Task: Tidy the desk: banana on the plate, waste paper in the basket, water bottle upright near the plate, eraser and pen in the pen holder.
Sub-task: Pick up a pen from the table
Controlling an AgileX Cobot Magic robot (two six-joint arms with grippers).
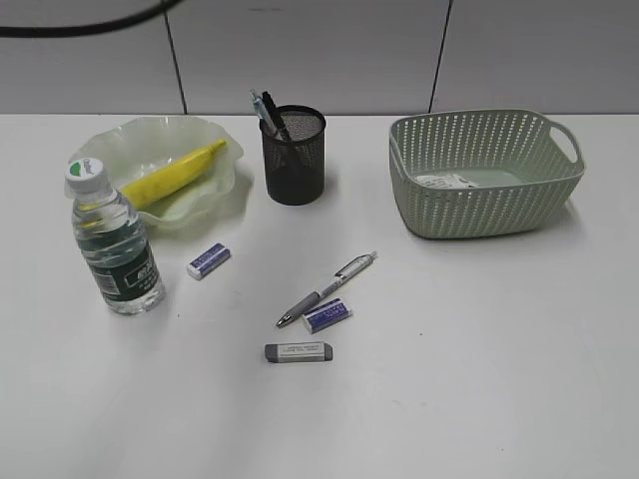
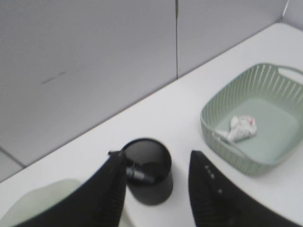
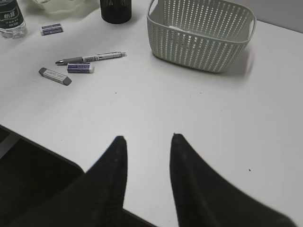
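L gripper hovers parted & empty over pen holder, R gripper parted & idle above bare desk, since one pen w/ erasers lies at holder's 6 o'clock, prob next pick.

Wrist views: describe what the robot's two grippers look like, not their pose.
Both are black. The left gripper has two broad, tapering fingers with a matte surface and small pale dots on one. The right gripper has two curved, pointed fingers with a finely ribbed texture. No cables or arm bodies show.
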